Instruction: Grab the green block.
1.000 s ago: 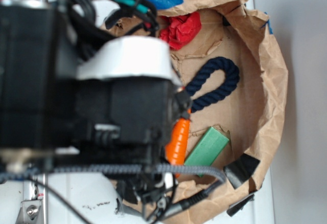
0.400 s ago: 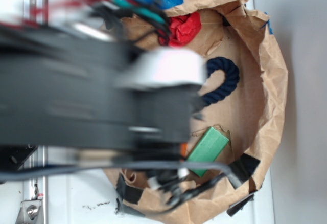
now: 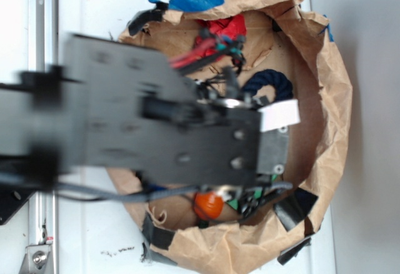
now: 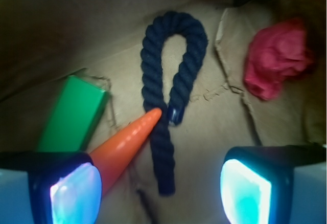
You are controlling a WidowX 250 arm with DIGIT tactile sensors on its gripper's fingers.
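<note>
Orange carrot (image 4: 127, 139) tip touches navy rope (image 4: 171, 96); red cloth (image 4: 276, 58) apart.

My arm (image 3: 156, 133): flat black plate w/ screws, white cap, red/teal/black cables. Claw (image 4: 161, 185) pads (image 4: 244, 189) glow cyan-blue, black-framed.

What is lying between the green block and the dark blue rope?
In the wrist view, the orange carrot lies between the green block and the rope, its tip touching the rope.

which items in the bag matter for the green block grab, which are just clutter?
Job:
green block, lying flat beside the carrot
gripper, open, fingers empty, above the carrot's thick end

Clutter:
orange carrot, tip touching the rope
dark blue rope loop
red crumpled cloth
brown paper bag
</note>
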